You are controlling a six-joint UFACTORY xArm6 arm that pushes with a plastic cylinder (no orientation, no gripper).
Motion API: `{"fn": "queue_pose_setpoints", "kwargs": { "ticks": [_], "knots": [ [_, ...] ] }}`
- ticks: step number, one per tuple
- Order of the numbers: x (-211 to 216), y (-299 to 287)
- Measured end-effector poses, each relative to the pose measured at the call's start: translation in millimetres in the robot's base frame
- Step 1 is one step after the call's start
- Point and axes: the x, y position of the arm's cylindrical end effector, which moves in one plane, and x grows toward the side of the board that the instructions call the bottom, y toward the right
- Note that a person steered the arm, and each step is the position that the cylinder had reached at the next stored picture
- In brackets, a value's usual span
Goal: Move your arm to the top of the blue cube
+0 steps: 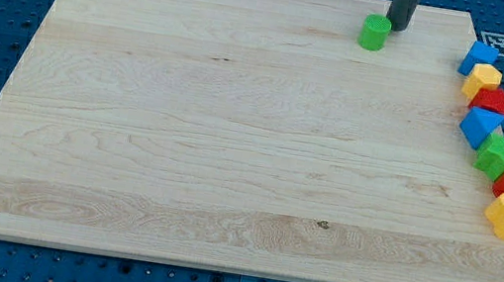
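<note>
Wooden board: blue cube right of my tip; no pincer.

High, tilted view over board

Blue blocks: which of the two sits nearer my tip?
The upper blue block, topping the right-edge column, is nearer my tip; the lower blue block sits farther down.
</note>
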Motion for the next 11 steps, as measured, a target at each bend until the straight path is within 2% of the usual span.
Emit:
{"fn": "queue_pose_setpoints", "kwargs": {
  "ticks": [1, 2, 4, 9, 11],
  "knots": [
    [29.9, -7.3],
    [31.8, -7.5],
    [-17.1, -8.1],
    [7.8, -8.8],
    [3.5, 36.2]
  ]
}}
